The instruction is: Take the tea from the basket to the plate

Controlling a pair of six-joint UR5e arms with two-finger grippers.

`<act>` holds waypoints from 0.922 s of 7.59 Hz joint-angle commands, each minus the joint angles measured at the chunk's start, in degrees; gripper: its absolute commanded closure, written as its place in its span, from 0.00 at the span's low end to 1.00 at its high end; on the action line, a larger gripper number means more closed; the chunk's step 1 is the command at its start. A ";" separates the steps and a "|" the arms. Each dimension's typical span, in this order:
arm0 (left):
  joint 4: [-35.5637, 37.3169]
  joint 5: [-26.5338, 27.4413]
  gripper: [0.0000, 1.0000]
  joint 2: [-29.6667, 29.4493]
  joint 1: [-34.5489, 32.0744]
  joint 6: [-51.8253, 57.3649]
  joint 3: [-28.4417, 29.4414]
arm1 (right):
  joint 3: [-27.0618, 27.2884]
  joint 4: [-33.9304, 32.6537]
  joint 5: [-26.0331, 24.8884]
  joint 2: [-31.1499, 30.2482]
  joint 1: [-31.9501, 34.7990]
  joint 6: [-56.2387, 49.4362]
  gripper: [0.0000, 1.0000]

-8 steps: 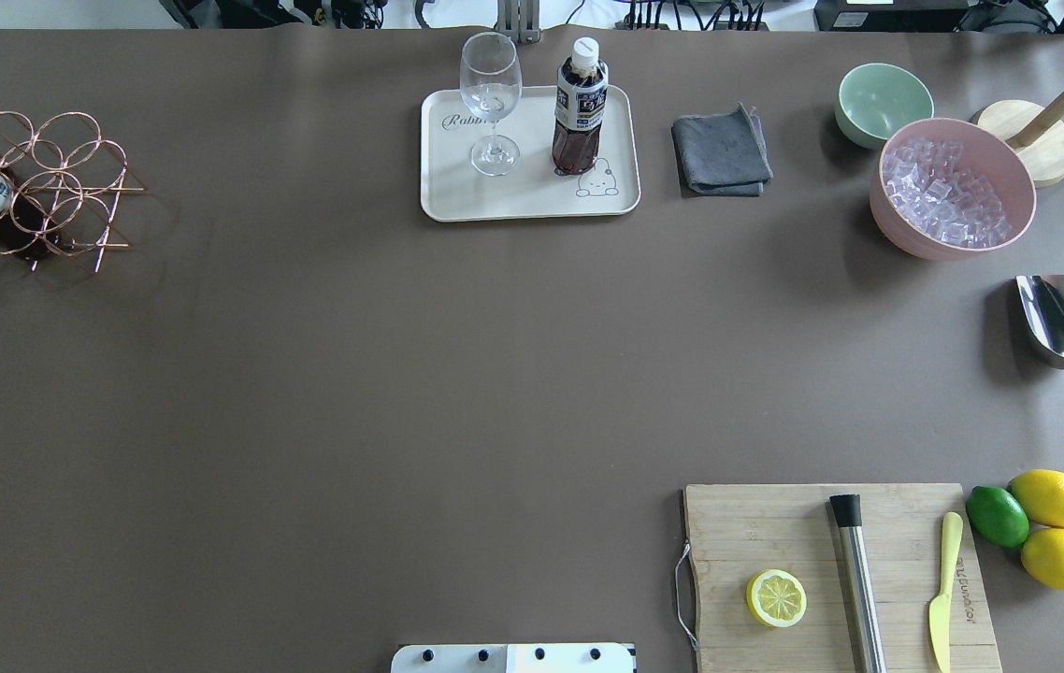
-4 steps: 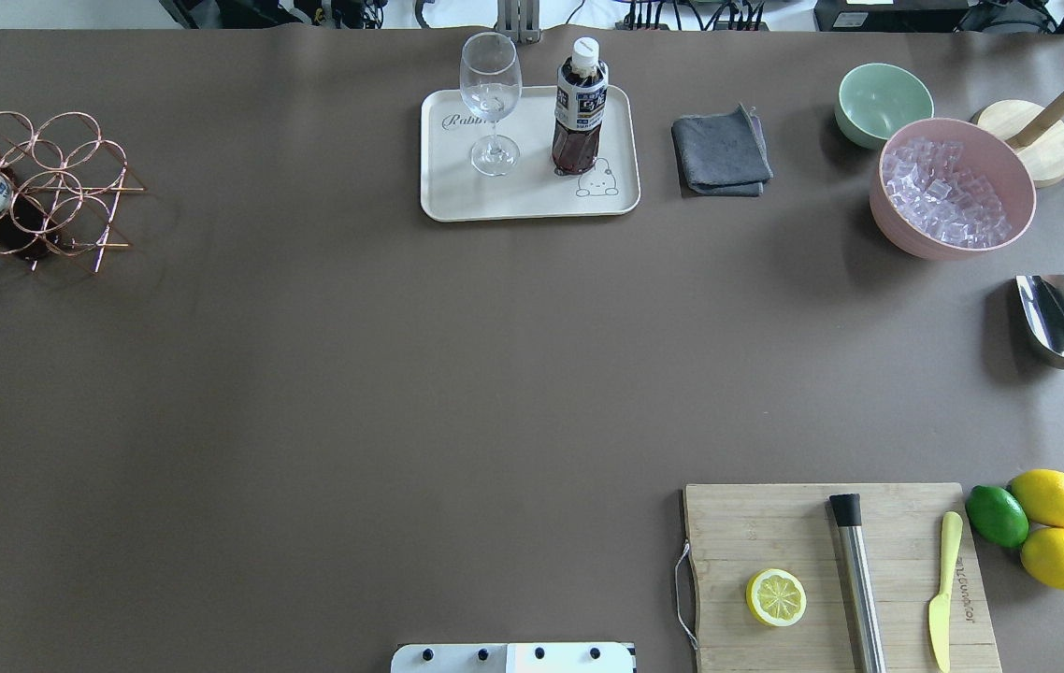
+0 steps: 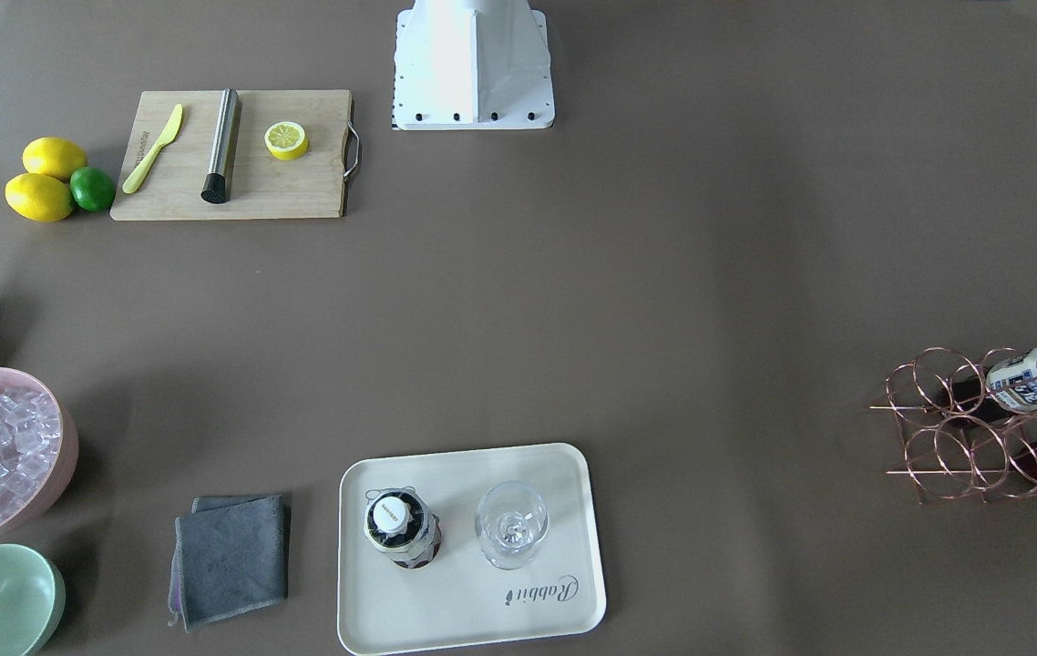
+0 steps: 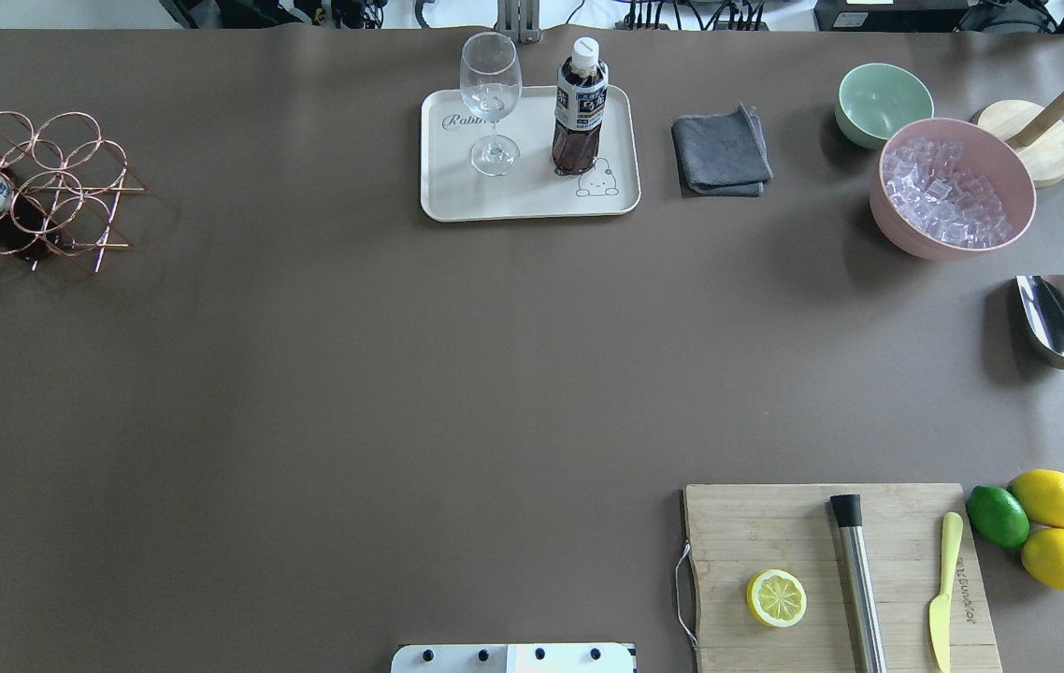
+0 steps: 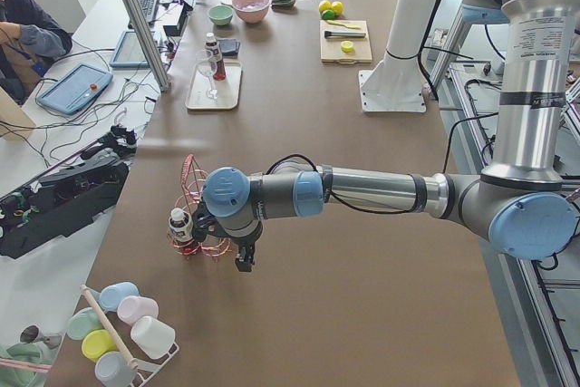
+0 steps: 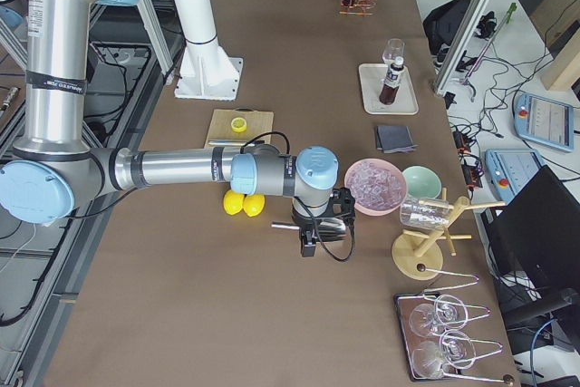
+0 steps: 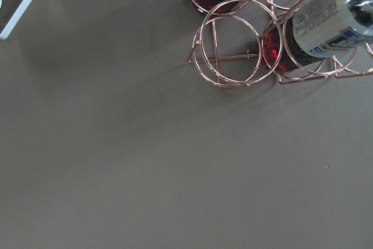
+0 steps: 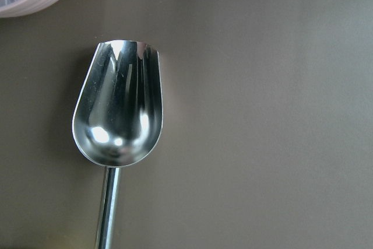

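The tea [image 4: 577, 131] stands upright on the cream plate [image 4: 532, 198], next to a wine glass [image 4: 492, 93]; it also shows in the front-facing view [image 3: 402, 530]. The copper wire basket [image 4: 55, 192] sits at the table's far left and holds two similar bottles [image 3: 1029, 378]. My left gripper [image 5: 243, 260] hangs over the table right beside the basket [image 5: 195, 224]. My right gripper [image 6: 308, 244] hangs over the steel scoop [image 8: 119, 109]. Both show only in the side views, so I cannot tell whether they are open or shut.
A grey cloth [image 4: 721, 150], a green bowl [image 4: 883, 101] and a pink bowl of ice [image 4: 953, 187] lie right of the plate. A wooden board [image 4: 831, 523] with a lemon half, muddler and knife sits front right, beside lemons [image 4: 1056, 500].
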 commanded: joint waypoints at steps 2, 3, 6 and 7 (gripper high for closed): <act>-4.63 3.09 0.01 1.66 2.57 -12.98 -0.94 | 0.00 0.00 0.09 -0.08 0.27 0.00 0.00; -11.62 3.90 0.01 4.72 2.84 -12.98 -0.86 | 0.00 0.00 0.09 -0.08 0.27 0.00 0.00; -16.18 5.74 0.01 6.42 3.10 -12.98 -0.95 | 0.00 0.00 0.09 -0.17 0.44 0.00 0.00; -16.09 6.54 0.01 6.25 3.97 -12.98 -1.03 | 0.09 0.00 0.09 -0.17 0.53 0.00 0.00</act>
